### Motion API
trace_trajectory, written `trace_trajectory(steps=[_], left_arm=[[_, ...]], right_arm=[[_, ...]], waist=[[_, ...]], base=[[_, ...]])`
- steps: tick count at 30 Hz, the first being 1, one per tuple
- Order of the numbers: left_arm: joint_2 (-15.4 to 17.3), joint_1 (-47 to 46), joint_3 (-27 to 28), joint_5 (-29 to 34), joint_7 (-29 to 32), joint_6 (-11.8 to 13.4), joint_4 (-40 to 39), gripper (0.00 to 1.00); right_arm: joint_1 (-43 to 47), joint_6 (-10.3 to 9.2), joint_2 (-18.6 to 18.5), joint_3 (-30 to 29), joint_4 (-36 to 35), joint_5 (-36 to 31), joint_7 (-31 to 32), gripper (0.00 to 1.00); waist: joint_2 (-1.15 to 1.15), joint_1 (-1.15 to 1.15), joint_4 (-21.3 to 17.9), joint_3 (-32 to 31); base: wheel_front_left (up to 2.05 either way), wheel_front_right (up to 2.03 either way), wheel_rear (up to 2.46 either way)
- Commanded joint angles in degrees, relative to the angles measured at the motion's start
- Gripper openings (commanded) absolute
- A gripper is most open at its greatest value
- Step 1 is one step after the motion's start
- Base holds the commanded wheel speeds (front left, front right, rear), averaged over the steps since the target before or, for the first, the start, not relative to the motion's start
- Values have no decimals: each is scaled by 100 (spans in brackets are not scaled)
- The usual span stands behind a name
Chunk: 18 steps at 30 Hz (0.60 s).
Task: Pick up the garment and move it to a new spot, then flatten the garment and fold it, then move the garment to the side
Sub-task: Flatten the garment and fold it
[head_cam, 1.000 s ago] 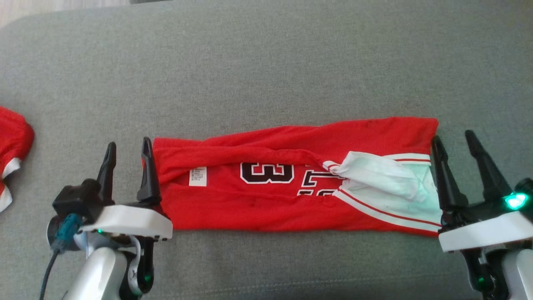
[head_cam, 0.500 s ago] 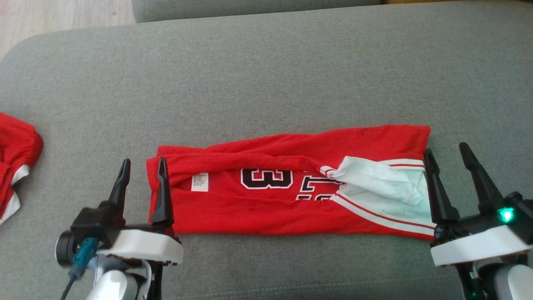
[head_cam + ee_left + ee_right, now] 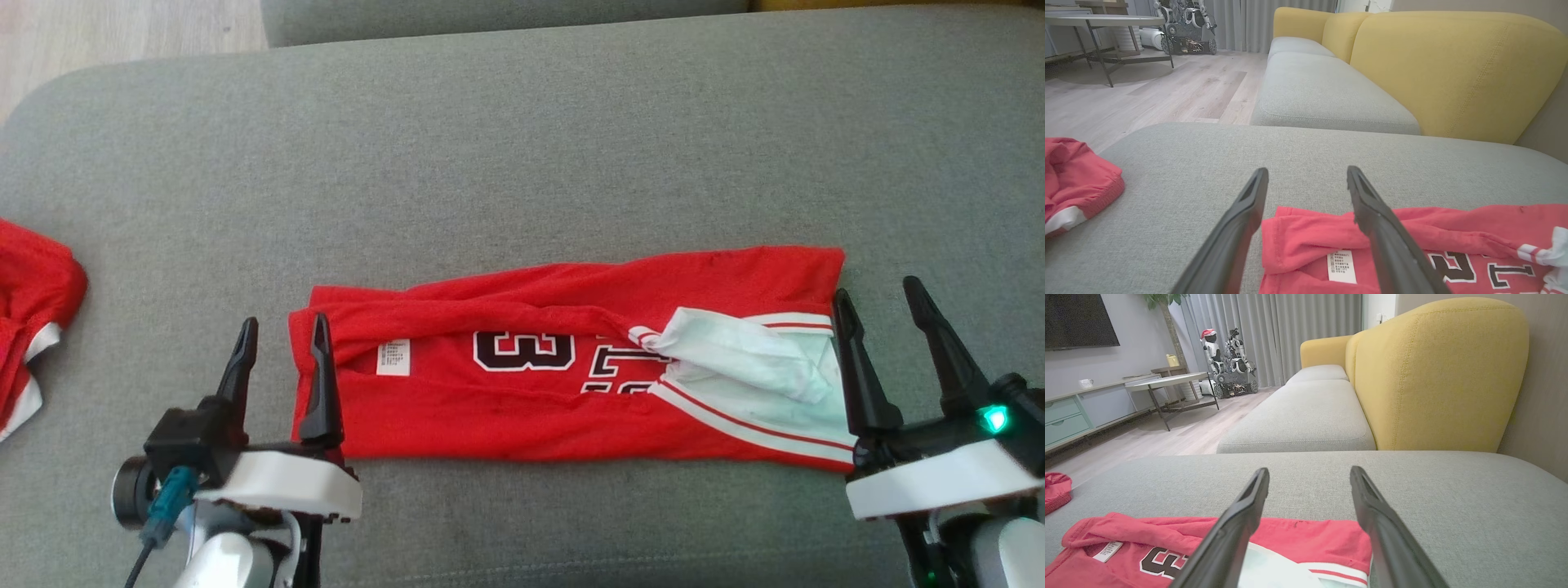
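The garment (image 3: 571, 367) lies as a long red folded strip across the grey cushion (image 3: 522, 147), with a white label near its left end and white lining and trim at its right end. My left gripper (image 3: 283, 320) stands open at the left end, its right finger over the fabric edge. In the left wrist view the garment (image 3: 1306, 237) reaches between the open fingers of the left gripper (image 3: 1307, 169). My right gripper (image 3: 875, 286) stands open at the right end. In the right wrist view the garment (image 3: 1310, 539) ends between the spread fingers of the right gripper (image 3: 1309, 469).
A second red piece of clothing (image 3: 33, 294) sits at the cushion's left edge. Wooden floor (image 3: 122, 33) shows past the far left corner. A yellow sofa back (image 3: 1437, 375) and another grey seat cushion (image 3: 1306, 420) lie beyond the far side.
The head camera has shifted, so the whole picture sits lower. Relative to the garment, my left gripper has moved right, its right finger now over the left edge. Both grippers stay open.
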Motion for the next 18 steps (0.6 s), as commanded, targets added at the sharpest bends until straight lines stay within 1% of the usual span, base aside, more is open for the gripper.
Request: trace_trajectory(steps=[1, 4, 7, 9, 10, 11, 15, 18], left_arm=[[122, -143, 161, 38, 18, 43, -203, 100], [131, -161, 162, 31, 15, 41, -202, 100], [130, -229, 167, 13, -3, -2, -162, 100], [107, -290, 141, 20, -14, -26, -129, 100], [74, -355, 107, 39, -22, -35, -110, 100], [74, -355, 107, 39, -22, -35, -110, 100], [6, -498, 53, 53, -43, -79, -57, 100], [-39, -599, 28, 62, -62, -120, 3, 100]], right_arm=[[-16, -4, -36, 56, -238, -24, 14, 100], [-35, -4, -4, -10, -163, 7, 53, 100], [-94, -4, -37, -122, 108, 25, 115, 100], [-160, -4, -93, -180, 393, 78, 111, 100], [-255, -4, -168, -218, 754, 135, 118, 100], [-255, -4, -168, -218, 754, 135, 118, 100], [-546, -4, -269, -225, 1476, 245, 97, 100], [-776, -4, -284, -187, 1986, 291, 199, 100]], waist=[[0, 0, 1, 9], [0, 0, 0, 34], [0, 0, 25, 105], [0, 0, 59, 172], [0, 0, 92, 255], [0, 0, 92, 255], [0, 0, 168, 425], [0, 0, 210, 533]], base=[[0, 0, 0], [0, 0, 0], [0, 0, 0], [0, 0, 0], [0, 0, 0], [0, 0, 0], [0, 0, 0], [0, 0, 0]])
